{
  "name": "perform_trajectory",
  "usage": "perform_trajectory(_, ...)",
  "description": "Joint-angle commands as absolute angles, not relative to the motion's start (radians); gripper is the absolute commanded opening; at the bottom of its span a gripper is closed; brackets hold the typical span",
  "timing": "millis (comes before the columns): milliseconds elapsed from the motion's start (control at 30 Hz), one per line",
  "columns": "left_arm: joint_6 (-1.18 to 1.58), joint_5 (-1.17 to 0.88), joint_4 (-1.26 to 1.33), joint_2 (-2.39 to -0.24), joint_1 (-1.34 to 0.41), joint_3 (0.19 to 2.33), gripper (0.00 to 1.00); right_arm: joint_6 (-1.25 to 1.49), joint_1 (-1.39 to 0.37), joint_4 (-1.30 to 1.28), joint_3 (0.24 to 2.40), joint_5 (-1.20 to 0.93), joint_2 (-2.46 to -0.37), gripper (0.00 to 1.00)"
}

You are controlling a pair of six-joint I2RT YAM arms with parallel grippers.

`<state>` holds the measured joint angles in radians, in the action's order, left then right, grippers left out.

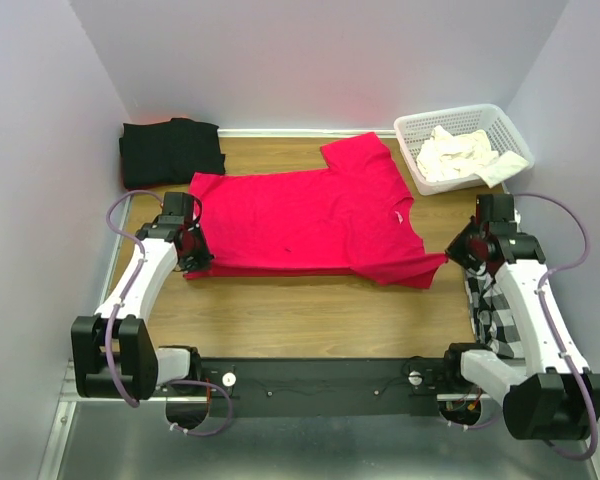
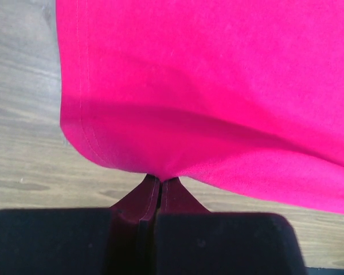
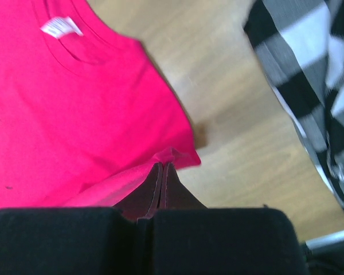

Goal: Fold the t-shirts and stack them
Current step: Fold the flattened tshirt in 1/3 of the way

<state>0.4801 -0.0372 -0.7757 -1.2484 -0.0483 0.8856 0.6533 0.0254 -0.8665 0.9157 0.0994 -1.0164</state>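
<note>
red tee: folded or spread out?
Spread out, not folded: red t-shirt lies open, far sleeve out. Left gripper and right gripper jaws pinch its near edge.

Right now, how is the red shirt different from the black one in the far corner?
The red t-shirt lies spread out in the middle; the black t-shirt sits as a compact folded bundle at the far left. The left gripper and right gripper pinch the red one's near edge; nothing touches the black one. Both are plain fabric on the wooden table.
</note>
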Motion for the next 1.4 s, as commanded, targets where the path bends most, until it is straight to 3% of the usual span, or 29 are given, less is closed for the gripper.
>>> perform_trajectory(0, 0.486, -0.018, -0.727, -1.290, -0.052, 0.907, 0.00, 0.598, 0.026, -0.694, 0.966, 0.098, -1.109, 0.01)
perform_trajectory(567, 0.502, 0.069, -0.653, -1.411, -0.052, 0.960, 0.00, 0.540, 0.026, -0.419, 1.054, 0.005, -1.451, 0.01)
perform_trajectory(1367, 0.505, 0.064, -0.542, -1.601, -0.052, 1.041, 0.00, 0.529, 0.023, -0.351, 1.270, -0.176, -1.793, 0.02)
